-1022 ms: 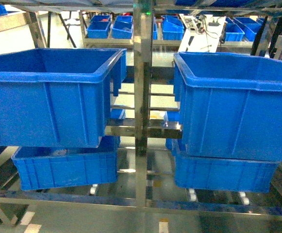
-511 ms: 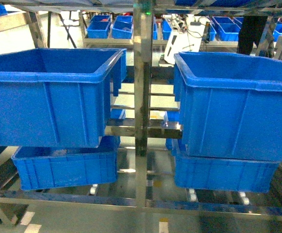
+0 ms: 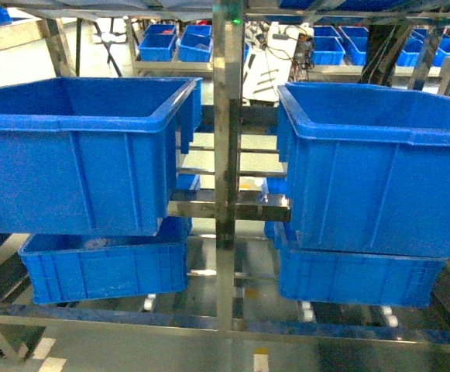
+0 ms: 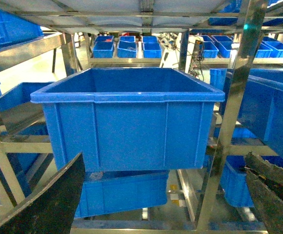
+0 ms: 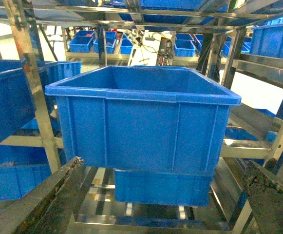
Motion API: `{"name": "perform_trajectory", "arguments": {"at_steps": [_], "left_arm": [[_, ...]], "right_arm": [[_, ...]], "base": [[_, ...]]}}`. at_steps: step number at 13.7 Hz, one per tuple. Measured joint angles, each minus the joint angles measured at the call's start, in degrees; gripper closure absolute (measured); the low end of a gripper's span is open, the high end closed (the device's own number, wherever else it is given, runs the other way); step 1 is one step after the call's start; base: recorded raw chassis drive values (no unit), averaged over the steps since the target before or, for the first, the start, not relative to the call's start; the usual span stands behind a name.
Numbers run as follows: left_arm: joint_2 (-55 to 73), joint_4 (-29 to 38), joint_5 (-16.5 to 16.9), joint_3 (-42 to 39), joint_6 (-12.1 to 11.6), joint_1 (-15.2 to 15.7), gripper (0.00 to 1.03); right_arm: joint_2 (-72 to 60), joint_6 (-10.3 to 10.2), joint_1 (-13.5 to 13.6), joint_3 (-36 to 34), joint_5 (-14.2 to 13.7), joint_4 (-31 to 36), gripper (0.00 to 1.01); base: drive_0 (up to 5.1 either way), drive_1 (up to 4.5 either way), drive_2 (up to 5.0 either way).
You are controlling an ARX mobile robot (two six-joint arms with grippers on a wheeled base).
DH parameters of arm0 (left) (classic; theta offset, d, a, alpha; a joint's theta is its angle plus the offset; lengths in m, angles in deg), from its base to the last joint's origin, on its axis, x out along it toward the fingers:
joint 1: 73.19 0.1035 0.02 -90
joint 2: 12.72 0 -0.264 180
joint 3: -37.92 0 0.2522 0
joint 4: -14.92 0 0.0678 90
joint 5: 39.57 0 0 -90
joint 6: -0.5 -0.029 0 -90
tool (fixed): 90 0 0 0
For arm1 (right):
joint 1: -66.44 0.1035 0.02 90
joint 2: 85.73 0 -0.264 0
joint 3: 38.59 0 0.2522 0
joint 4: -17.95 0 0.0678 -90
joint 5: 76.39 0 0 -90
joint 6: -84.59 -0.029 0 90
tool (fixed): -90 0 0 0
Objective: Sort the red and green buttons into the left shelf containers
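Left gripper (image 4: 163,195) and right gripper (image 5: 163,195) jaws are spread wide, empty; a blue bin (image 4: 126,122) stands beyond each.

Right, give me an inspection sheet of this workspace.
Surface: steel shelf rack, no table in view.
Job's things: upper left bin and lower left bin in place; no buttons seen.
Clutter: upper right bin above a lower right bin.
Grippers: left gripper and right gripper open, holding nothing.
Cables: tangled wires far behind.
Surroundings: rows of small blue bins on distant shelves.
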Motion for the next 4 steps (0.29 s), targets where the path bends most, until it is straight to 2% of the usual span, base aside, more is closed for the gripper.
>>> {"name": "perform_trajectory", "arguments": {"at_steps": [4], "left_arm": [[0.0,-0.02,0.0,0.0,0.0,0.0,0.05]], "right_arm": [[0.0,0.0,0.0,0.0,0.0,-0.02,0.03]], "base": [[0.0,0.0,0.0]]}}
